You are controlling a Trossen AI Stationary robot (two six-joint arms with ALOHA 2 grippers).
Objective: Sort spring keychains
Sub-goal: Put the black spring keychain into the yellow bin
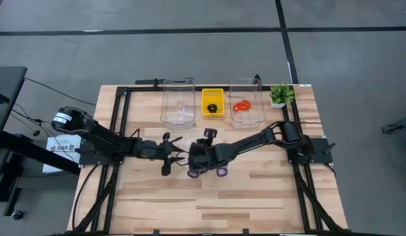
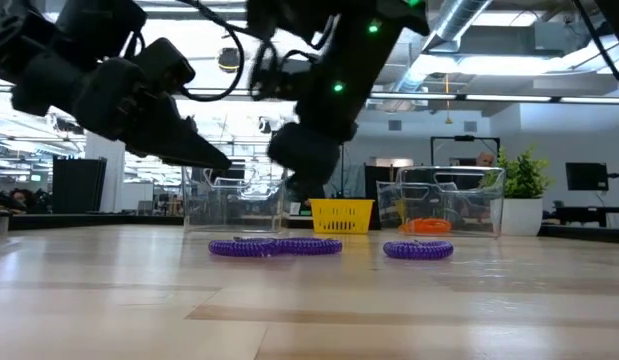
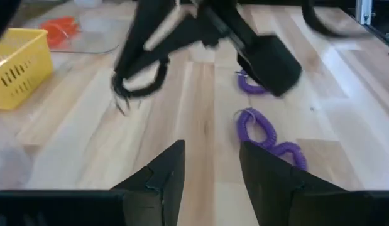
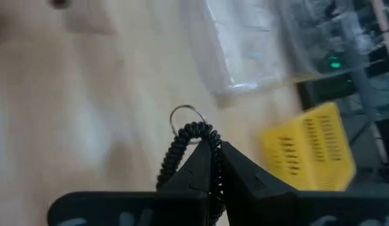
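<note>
Purple spring keychains nearest low camera, flat on table, near its centre. Right gripper just above at their 12 o'clock, clamped on black spring keychain. Left gripper at 9 o'clock, spread, empty. Beyond: orange-red spring keychains inside right clear bin, yellow tray, left clear bin.

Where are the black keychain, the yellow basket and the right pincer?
black keychain (image 4: 181,145): right wrist view, on its coil.
yellow basket (image 1: 212,102): high view, on its rim.
right pincer (image 4: 215,152): right wrist view, between its fingertips.
</note>
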